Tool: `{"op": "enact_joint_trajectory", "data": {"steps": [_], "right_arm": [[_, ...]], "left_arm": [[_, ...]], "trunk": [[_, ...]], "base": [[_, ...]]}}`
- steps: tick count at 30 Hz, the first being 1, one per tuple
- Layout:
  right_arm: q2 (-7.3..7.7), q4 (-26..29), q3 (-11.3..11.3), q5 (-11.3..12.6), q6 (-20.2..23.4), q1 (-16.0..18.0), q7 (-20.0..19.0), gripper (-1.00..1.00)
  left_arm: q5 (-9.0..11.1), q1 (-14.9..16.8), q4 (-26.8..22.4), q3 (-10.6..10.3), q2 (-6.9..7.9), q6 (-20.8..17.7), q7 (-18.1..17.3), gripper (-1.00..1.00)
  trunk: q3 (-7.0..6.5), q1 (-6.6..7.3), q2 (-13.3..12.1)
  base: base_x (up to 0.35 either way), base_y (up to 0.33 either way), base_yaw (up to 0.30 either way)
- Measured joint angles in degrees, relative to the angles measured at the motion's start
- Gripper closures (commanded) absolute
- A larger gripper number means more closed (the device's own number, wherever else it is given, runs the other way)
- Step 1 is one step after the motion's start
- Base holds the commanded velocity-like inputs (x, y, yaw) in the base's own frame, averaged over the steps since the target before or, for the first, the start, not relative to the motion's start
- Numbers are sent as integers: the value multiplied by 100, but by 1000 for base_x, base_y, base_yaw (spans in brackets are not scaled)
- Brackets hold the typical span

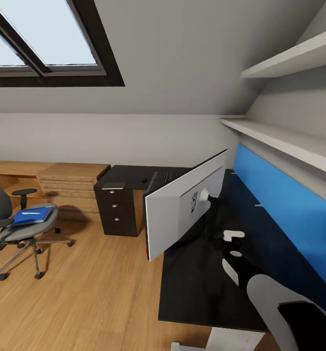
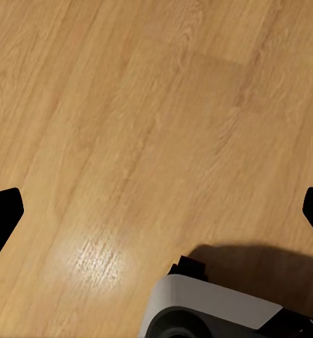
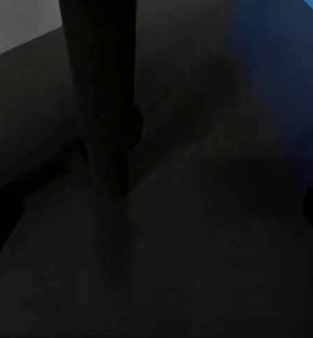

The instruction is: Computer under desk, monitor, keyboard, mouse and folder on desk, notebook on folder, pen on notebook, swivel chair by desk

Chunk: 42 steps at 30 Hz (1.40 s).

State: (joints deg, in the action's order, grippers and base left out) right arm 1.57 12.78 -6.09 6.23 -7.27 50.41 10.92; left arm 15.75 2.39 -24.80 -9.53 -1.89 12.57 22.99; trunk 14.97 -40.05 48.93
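The monitor (image 1: 182, 204) stands on the black desk (image 1: 197, 292) with its pale grey back toward me; its dark stand (image 3: 103, 113) rises close ahead in the right wrist view. My right gripper (image 1: 223, 243) (image 3: 156, 218) hovers open just above the desk behind the monitor, holding nothing. The keyboard (image 1: 158, 181) and a small dark mouse (image 1: 144, 180) lie on the black cabinet desk (image 1: 129, 175). At the left, the swivel chair (image 1: 16, 229) carries the blue folder (image 1: 31, 217) with the pale pen (image 1: 33, 213) on it. My left gripper (image 2: 156, 211) is open over bare floor. The computer is out of view.
A flat grey rectangle (image 1: 113, 185), perhaps the notebook, lies on the cabinet desk's corner. A light wooden drawer unit (image 1: 70, 187) stands against the far wall. White shelves (image 1: 290, 141) overhang the blue back panel (image 1: 285, 209). Wood floor (image 1: 85, 292) lies between the chair and the desk.
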Motion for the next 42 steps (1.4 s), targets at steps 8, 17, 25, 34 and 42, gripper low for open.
{"op": "enact_joint_trajectory", "data": {"steps": [8, 17, 25, 34, 42], "right_arm": [[-7, -47, 12, -137, 196, 155, 37, -100], [-212, -869, -23, -185, -886, 182, 57, -100], [-293, -978, -106, -217, -990, 182, 66, -100], [-317, -1000, -129, -210, -1023, 176, 66, -100], [-306, -975, -125, -206, -1038, 174, 44, -100]], "left_arm": [[-6, 2, 0, -1, 0, 54, 1, -100], [-7, 11, -1370, -8, 0, -903, 1, -100], [10, 70, -3763, -29, -130, -4449, 41, -100], [16, 128, -4871, -18, -280, -5475, 39, -100], [13, 139, -4732, -12, -293, -5562, 41, -100]], "trunk": [[0, 0, 0], [0, 0, 0], [-1, 0, 0], [0, 0, -1], [0, 0, -1]], "base": [[0, 0, 0], [0, 0, 0], [0, 0, 0], [0, 0, 0], [0, 0, 0]]}}
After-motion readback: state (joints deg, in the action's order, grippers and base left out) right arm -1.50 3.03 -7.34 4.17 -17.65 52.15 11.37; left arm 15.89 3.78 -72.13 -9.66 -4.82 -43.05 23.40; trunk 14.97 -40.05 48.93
